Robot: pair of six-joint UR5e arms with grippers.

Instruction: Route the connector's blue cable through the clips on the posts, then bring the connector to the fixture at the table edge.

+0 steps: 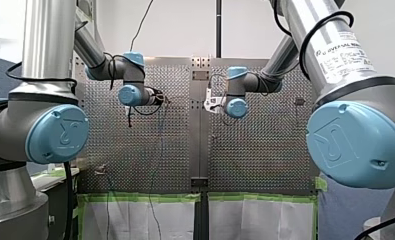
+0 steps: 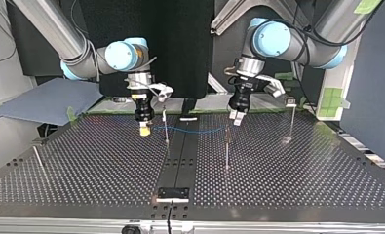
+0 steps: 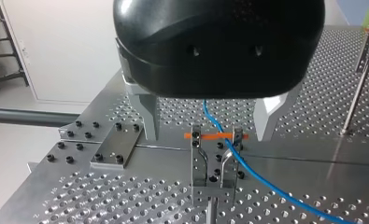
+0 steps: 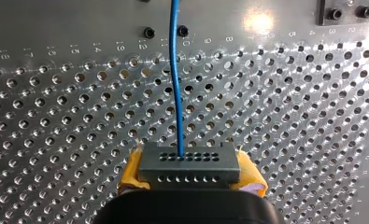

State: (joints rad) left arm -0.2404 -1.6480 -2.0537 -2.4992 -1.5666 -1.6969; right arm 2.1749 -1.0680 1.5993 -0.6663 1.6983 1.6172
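My right gripper [image 4: 191,181] pinches grey multi-hole connector [image 4: 190,161] over perforated tabletop [image 4: 289,116]. Thin blue cable [image 4: 176,93] lies in metal post clip [image 3: 215,161], between spread fingers of left gripper [image 3: 208,134]. Likely mid-routing; delivery to edge fixture [image 2: 173,193] remains.

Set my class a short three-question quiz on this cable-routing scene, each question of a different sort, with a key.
1. True or false: my right pincer is shut on the grey rectangular multi-hole connector.
2. Multiple choice: in the left wrist view, what stands between the metal fingers of my left pincer?
A. a metal clip with an orange band
B. a screwdriver
C. a roll of tape
3. Fill in: my left pincer's fingers are ____ (open or shut).

Key: 1 true; 2 A; 3 open.
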